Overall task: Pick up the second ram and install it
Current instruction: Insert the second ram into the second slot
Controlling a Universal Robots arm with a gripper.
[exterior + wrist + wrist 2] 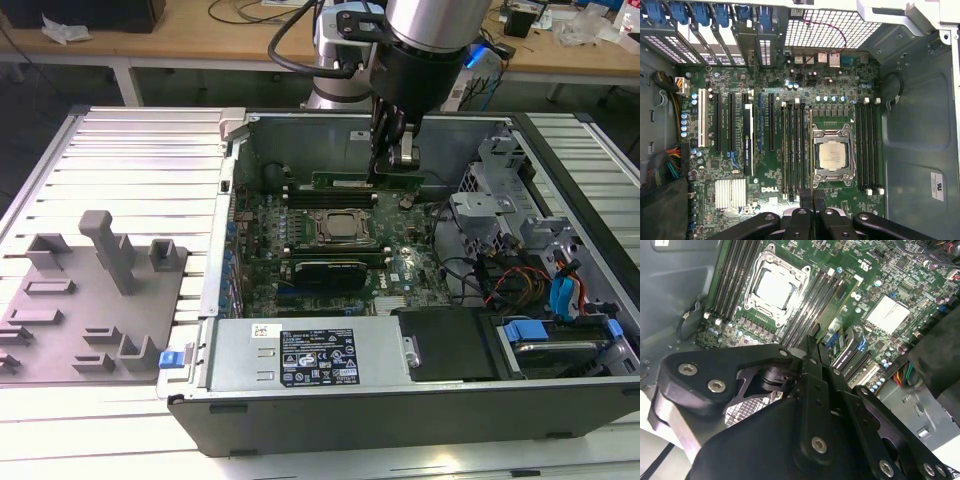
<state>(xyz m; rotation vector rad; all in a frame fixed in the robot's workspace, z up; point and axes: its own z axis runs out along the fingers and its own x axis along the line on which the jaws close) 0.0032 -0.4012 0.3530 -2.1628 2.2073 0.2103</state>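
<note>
The fingers (pixel 398 158) are clamped on the upper edge of the second ram (pixel 350 181). It hangs level just below them, above the motherboard (pixel 400 268) and inside the open case (pixel 560 150). In the first wrist view I see the second ram (pixel 811 150) edge-on. It runs straight out from the fingers along the near edge of a bank of memory slots (pixel 795 150), with the CPU socket (pixel 833 155) just beside it on the other side.

I judge this to be the lining-up stage, since the card looks not yet seated. Doing it well means keeping the card parallel to its slot, with both ends over the slot's latches. I would press straight down without tilting, so neither end binds first.
</note>
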